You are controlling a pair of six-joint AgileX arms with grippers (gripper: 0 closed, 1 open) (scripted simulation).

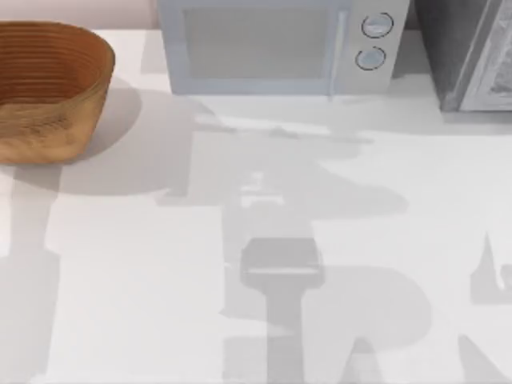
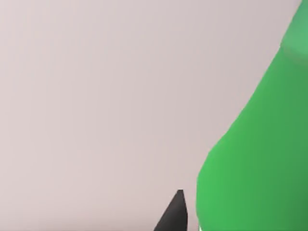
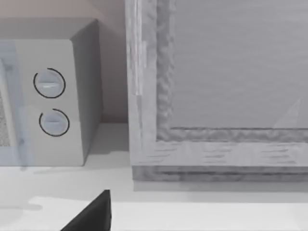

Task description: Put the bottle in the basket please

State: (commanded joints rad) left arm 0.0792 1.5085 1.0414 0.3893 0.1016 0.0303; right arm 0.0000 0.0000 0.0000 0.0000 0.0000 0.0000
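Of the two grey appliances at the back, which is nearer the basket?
The microwave, with two round dials on its front, just right of the basket. The other grey unit stands farther off, at the top view's right edge.

1. Left arm: the left wrist view catches a single dark fingertip (image 2: 174, 214), matte black, narrowing to a sharp point with flat, angular faces.
2. Right arm: the right wrist view catches a black finger (image 3: 94, 214), a broad wedge with a straight vertical edge and a sloping side, plain and unmarked.
3. Both pieces look smooth, with no cables, screws or lettering visible on them.
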